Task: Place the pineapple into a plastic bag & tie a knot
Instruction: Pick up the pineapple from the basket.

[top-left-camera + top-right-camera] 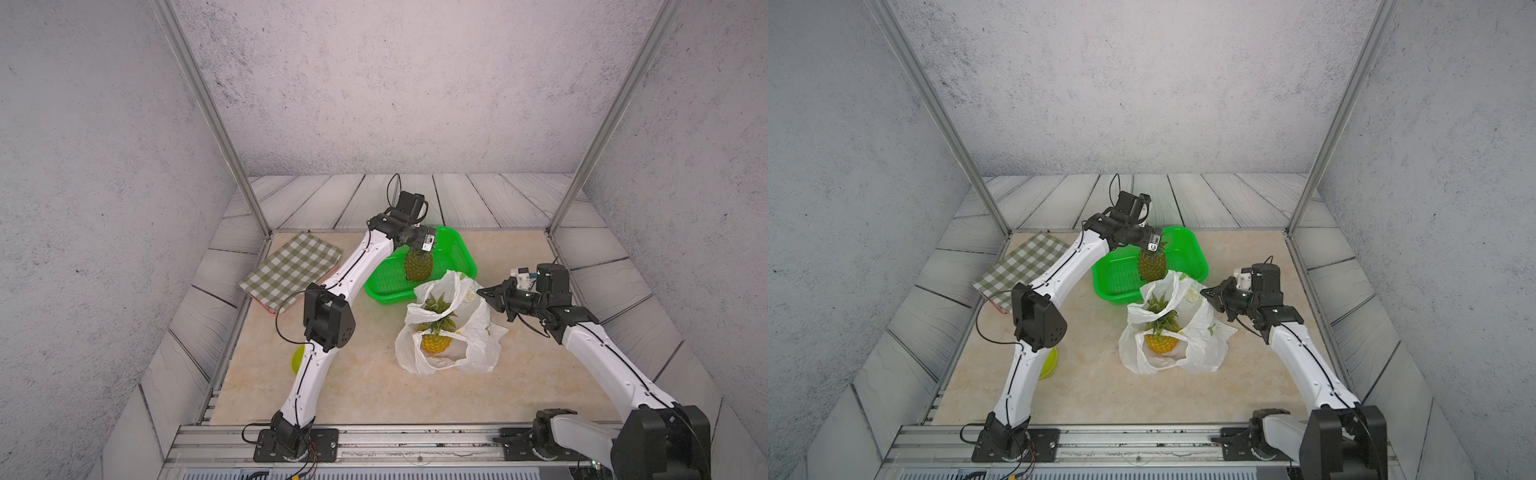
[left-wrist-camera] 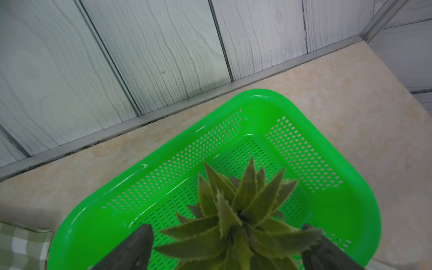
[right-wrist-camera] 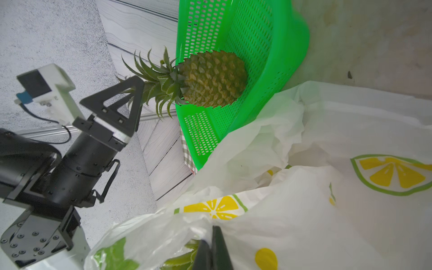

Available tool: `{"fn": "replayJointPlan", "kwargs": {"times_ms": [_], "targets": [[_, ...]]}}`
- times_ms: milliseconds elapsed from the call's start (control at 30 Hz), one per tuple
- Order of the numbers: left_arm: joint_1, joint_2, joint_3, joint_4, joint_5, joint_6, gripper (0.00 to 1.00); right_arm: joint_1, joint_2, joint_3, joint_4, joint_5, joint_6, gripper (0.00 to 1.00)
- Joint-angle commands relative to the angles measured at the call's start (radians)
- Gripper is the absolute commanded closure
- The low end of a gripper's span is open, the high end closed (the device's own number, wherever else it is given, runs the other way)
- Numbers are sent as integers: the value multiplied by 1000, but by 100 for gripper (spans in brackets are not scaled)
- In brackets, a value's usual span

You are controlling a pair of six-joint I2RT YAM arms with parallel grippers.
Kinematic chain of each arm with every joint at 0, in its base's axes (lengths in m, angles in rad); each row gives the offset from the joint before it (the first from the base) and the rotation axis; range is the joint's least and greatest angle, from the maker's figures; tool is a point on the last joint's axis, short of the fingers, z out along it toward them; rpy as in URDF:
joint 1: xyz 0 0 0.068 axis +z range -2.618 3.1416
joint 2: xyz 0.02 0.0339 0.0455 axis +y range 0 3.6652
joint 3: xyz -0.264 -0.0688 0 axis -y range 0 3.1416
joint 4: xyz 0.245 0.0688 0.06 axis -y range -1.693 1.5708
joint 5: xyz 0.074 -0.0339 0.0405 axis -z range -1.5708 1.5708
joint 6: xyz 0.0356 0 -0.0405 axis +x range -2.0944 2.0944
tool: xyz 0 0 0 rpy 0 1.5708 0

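Between my left fingers [image 2: 133,250] (spread wide, closed on nothing) rise the crown leaves of a green-brown pineapple [image 1: 418,266] standing upright in the green basket [image 1: 390,297]. Over on the other side, my right fingers [image 3: 217,247] are pressed together at the rim of the plastic bag [image 1: 482,345]; whether film is pinched between them I cannot tell. That bag slumps open on the table [image 1: 374,386] right beside the basket, handle loops untied, and a yellow pineapple [image 1: 435,343] lies inside.
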Motion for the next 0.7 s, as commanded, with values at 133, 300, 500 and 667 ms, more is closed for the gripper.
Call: {"fn": "replayJointPlan", "kwargs": {"times_ms": [133, 300, 500, 667], "targets": [[12, 79, 62, -42, -5, 2, 16, -3, -1, -31, 30, -28, -5, 100], [36, 87, 52, 2, 163, -71, 75, -3, 1, -34, 18, -29, -22, 100], [52, 17, -10, 23, 225, -107, 100, -2, 6, 7, -83, -1, -116, 94], [52, -190, -218, 147, 221, -103, 100, -2, -21, 102, -283, 96, -288, 54]]}}
